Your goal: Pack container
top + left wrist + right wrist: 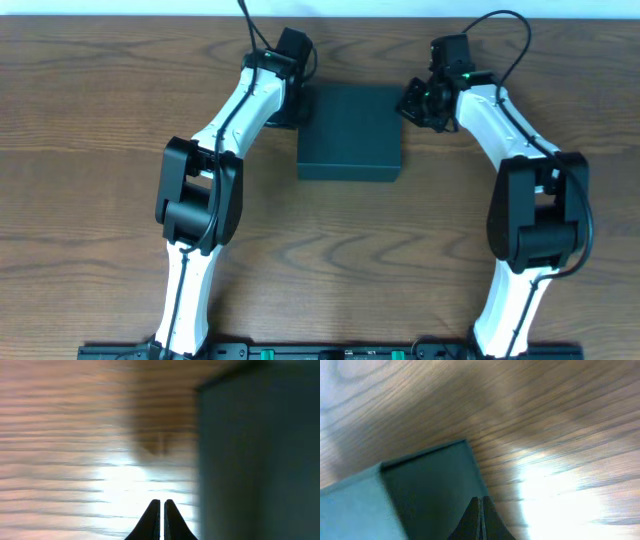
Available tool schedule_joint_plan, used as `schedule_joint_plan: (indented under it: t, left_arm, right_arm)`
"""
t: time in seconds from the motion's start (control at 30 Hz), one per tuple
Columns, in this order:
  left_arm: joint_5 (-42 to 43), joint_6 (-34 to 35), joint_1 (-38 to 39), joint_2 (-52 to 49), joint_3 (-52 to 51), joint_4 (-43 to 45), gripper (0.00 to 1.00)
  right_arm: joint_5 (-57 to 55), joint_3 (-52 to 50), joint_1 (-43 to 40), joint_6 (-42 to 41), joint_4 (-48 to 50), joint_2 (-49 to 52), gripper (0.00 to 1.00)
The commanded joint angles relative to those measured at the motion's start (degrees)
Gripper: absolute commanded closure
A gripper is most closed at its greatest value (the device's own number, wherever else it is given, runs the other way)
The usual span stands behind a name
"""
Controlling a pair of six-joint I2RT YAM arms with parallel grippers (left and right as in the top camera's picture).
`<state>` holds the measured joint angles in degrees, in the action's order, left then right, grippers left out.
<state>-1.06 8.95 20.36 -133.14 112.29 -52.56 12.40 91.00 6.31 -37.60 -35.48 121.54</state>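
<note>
- The left gripper [161, 519] is at the container's left side, low over bare wood. Its fingers are pressed together and hold nothing.
- The brown wood-grain table [90, 120] shows a bright glare patch in both wrist views. A pale strip [120, 6] runs along its far edge.
- The container [350, 130], dark teal with its top flat, lies between the arms toward the far edge.
- The right gripper [480, 519] is at the container's far right corner, fingers closed together and empty.

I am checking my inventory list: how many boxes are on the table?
1. The dark teal container sits on the table, toward its far edge, between the left tool and the right tool. Anything inside it is hidden.
</note>
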Motion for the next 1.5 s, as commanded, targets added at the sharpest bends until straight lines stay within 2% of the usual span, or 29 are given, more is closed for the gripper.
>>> schedule_joint_plan:
  t: [0.0, 0.07, 0.2, 0.37, 0.57, 0.6, 0.63, 0.67, 0.7, 0.73, 0.77, 0.87, 1.13, 1.33, 1.47]
  left_arm:
    - [-14.56, -1.68, -2.27, -0.61, 0.00, -0.61, 0.94]
    - [-18.71, -1.68, -4.17, -0.59, 0.00, -1.29, 0.94]
    - [-20.41, -1.92, -8.24, 0.24, 0.04, -5.42, 0.94]
    - [-5.31, -9.03, -11.89, 7.72, 0.09, -12.55, 0.94]
    - [-5.09, -12.57, -11.54, 23.93, 0.09, -13.66, 0.94]
    - [-5.05, -13.14, -11.32, 27.54, 0.09, -13.88, 0.94]
    - [-4.81, -13.29, -11.21, 30.18, 0.09, -14.12, 0.75]
    - [-4.61, -13.33, -11.21, 33.31, 0.09, -14.60, 0.48]
    - [-4.11, -13.97, -11.23, 36.17, 0.09, -15.06, 0.26]
    - [-3.23, -15.19, -11.23, 38.51, 0.09, -15.74, 0.11]
    - [-2.38, -16.22, -11.23, 40.68, 0.09, -16.44, 0.04]
    - [-0.52, -17.11, -11.23, 46.38, 0.09, -18.49, 0.05]
    - [4.09, -17.09, -11.21, 59.91, 0.09, -27.71, 0.05]
    - [7.26, -15.21, -11.23, 71.14, 0.04, -32.70, 0.04]
    - [12.04, -13.38, -11.23, 78.23, 0.04, -34.29, 0.05]
  right_arm:
    - [-4.59, 0.17, -3.61, 2.80, -1.29, 0.28, 0.98]
    - [-8.35, 0.20, -5.40, 5.03, -2.97, 0.24, 0.98]
    - [-12.37, 1.86, -8.57, 8.02, -9.55, -0.74, 0.98]
    - [-13.64, 3.13, -9.53, 12.00, -17.42, -9.53, 0.99]
    - [-16.06, 3.13, -7.98, 18.32, -23.28, -25.11, 0.99]
    - [-16.06, 3.13, -7.80, 19.82, -24.81, -28.26, 0.87]
    - [-16.04, 3.13, -7.72, 20.59, -26.23, -30.47, 0.56]
    - [-16.06, 3.13, -7.74, 20.90, -28.20, -33.11, 0.12]
    - [-16.04, 3.13, -7.74, 21.53, -30.03, -35.56, 0.01]
    - [-16.04, 3.13, -7.72, 21.94, -31.54, -37.68, 0.01]
    - [-16.02, 3.13, -7.72, 22.32, -32.74, -39.74, 0.01]
    - [-16.02, 3.13, -7.72, 24.39, -34.40, -45.53, 0.01]
    - [-14.19, 3.13, -7.72, 36.54, -38.34, -60.15, 0.01]
    - [-13.44, 3.10, -7.72, 38.18, -47.84, -71.38, 0.01]
    - [-13.00, 3.08, -7.72, 38.58, -49.46, -79.45, 0.01]
